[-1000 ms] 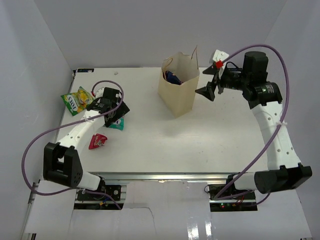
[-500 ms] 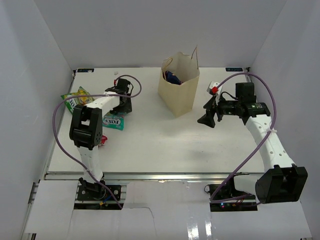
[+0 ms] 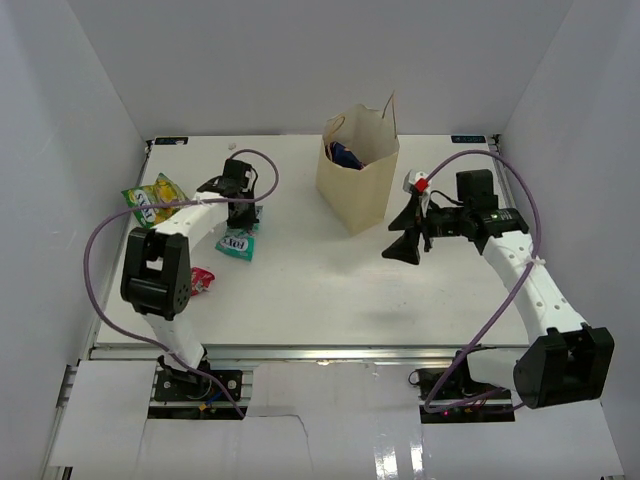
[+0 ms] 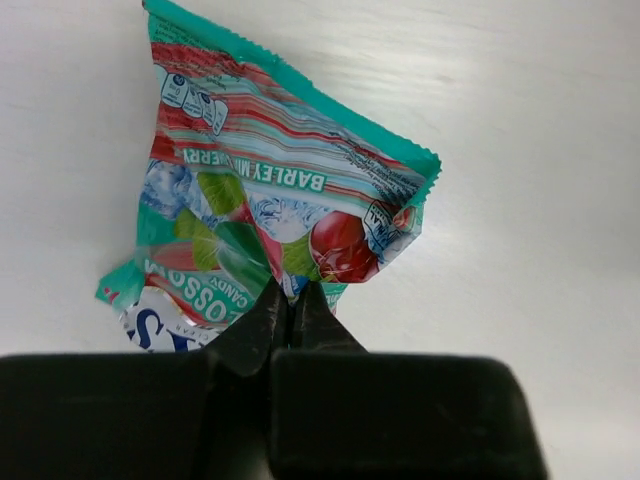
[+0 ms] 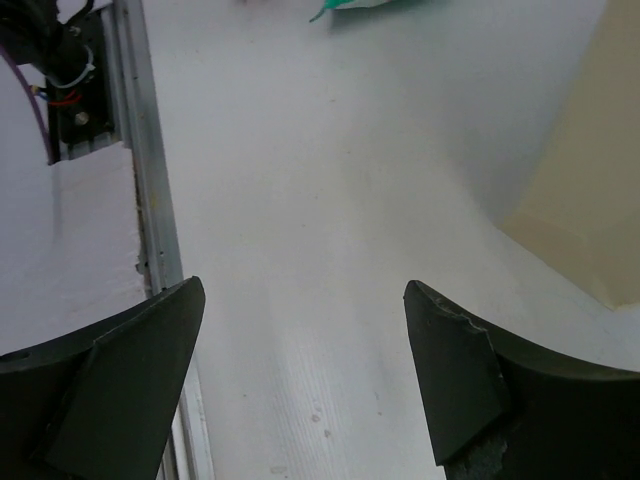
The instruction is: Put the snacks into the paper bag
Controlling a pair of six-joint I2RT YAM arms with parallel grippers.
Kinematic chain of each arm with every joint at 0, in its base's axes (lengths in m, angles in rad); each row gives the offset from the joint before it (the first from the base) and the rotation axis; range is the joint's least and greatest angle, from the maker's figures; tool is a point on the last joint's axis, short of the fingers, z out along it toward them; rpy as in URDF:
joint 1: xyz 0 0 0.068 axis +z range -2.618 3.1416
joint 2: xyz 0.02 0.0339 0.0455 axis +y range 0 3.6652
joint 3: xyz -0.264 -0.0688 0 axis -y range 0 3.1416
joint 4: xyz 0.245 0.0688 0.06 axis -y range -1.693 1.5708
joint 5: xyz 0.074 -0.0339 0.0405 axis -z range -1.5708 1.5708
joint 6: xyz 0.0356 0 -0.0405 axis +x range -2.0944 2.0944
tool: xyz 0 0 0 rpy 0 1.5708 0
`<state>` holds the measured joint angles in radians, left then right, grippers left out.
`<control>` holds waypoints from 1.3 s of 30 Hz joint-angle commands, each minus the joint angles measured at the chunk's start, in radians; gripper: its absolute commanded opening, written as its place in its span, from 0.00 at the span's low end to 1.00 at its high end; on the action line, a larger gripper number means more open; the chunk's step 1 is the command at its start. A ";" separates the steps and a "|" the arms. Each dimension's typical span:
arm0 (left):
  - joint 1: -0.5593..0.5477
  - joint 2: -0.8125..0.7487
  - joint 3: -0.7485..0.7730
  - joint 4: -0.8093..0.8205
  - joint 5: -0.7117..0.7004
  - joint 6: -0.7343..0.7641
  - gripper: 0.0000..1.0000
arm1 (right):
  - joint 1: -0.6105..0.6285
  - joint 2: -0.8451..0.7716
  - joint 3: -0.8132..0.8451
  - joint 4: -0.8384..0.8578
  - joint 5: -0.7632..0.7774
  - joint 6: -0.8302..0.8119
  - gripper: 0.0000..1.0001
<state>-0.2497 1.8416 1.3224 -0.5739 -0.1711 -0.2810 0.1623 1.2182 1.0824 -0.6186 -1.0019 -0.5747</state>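
Note:
A teal snack packet point(image 3: 238, 242) point(image 4: 270, 190) lies on the white table at the left, and my left gripper point(image 3: 240, 222) point(image 4: 290, 300) is shut on its far edge. The green-yellow packet point(image 3: 152, 200) lies further left, and a red-pink packet point(image 3: 201, 280) sits nearer, partly behind the left arm. The tan paper bag point(image 3: 358, 185) point(image 5: 590, 180) stands upright at the back centre with a dark blue packet point(image 3: 345, 155) inside. Right of the bag, above the table, my right gripper point(image 3: 408, 243) point(image 5: 305, 370) hangs open with nothing between its fingers.
White walls close in the table on the left, back and right. A metal rail point(image 5: 150, 200) runs along the table's near edge. The left arm's purple cable point(image 3: 100, 240) loops over the left side of the table.
The left gripper has closed on the teal packet. The right arm has come down and toward the near side, away from the bag's top.

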 commanded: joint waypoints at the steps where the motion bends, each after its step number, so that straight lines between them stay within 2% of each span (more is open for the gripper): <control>1: -0.010 -0.227 -0.058 0.089 0.299 -0.046 0.00 | 0.091 0.009 -0.013 0.037 -0.069 0.054 0.86; 3: -0.010 -0.364 -0.113 0.150 0.413 -0.093 0.00 | 0.165 0.009 -0.016 0.107 -0.038 0.099 0.84; 4: -0.010 -0.407 -0.180 0.175 0.447 -0.166 0.00 | 0.199 0.001 -0.035 0.155 -0.006 0.186 0.82; 5: -0.010 -0.492 -0.218 0.201 0.475 -0.214 0.00 | 0.235 -0.006 -0.047 0.215 0.111 0.243 0.82; 7: -0.010 -0.570 -0.335 0.281 0.524 -0.330 0.00 | 0.365 -0.019 -0.073 0.392 0.243 0.327 0.84; 8: -0.010 -0.603 -0.374 0.302 0.533 -0.463 0.00 | 0.406 -0.019 -0.099 0.454 0.417 0.426 0.95; 9: -0.011 -0.661 -0.411 0.353 0.539 -0.531 0.00 | 0.499 -0.013 -0.107 0.558 0.516 0.488 0.98; 11: -0.013 -0.711 -0.514 0.402 0.536 -0.704 0.00 | 0.618 0.041 -0.067 0.592 0.702 0.571 0.90; 12: -0.016 -0.752 -0.541 0.445 0.516 -0.752 0.00 | 0.652 0.090 -0.044 0.605 0.753 0.620 0.90; 15: -0.017 -0.795 -0.603 0.485 0.484 -0.865 0.00 | 0.733 0.165 0.063 0.606 0.831 0.746 0.90; 20: -0.019 -0.832 -0.603 0.482 0.476 -0.889 0.00 | 0.790 0.323 0.195 0.580 0.948 0.900 0.90; 26: -0.019 -0.858 -0.618 0.516 0.512 -0.925 0.00 | 0.815 0.431 0.238 0.589 0.976 0.928 0.92; 29: -0.019 -0.880 -0.634 0.532 0.522 -0.952 0.00 | 0.816 0.457 0.254 0.600 1.034 0.897 0.95; 30: -0.019 -0.886 -0.641 0.536 0.528 -0.960 0.00 | 0.816 0.467 0.258 0.606 1.037 0.883 0.99; 31: -0.019 -0.892 -0.644 0.540 0.530 -0.969 0.00 | 0.816 0.472 0.267 0.606 1.042 0.851 0.97; 32: -0.019 -0.895 -0.646 0.542 0.535 -0.974 0.00 | 0.816 0.474 0.271 0.618 1.040 0.834 0.90; 33: -0.019 -0.900 -0.647 0.545 0.538 -0.977 0.00 | 0.816 0.480 0.274 0.650 1.036 0.816 0.76; 35: -0.019 -0.904 -0.650 0.546 0.541 -0.981 0.00 | 0.816 0.483 0.295 0.652 1.011 0.768 0.58; 36: -0.019 -0.906 -0.652 0.546 0.541 -0.983 0.01 | 0.816 0.483 0.300 0.655 1.011 0.754 0.42; 39: -0.019 -0.909 -0.654 0.539 0.539 -0.986 0.24 | 0.816 0.475 0.309 0.657 0.941 0.693 0.26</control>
<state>-0.2626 0.9688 0.6735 -0.0677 0.3206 -1.2400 0.9840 1.7081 1.3266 -0.0536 -0.0261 0.1978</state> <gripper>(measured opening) 0.202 0.321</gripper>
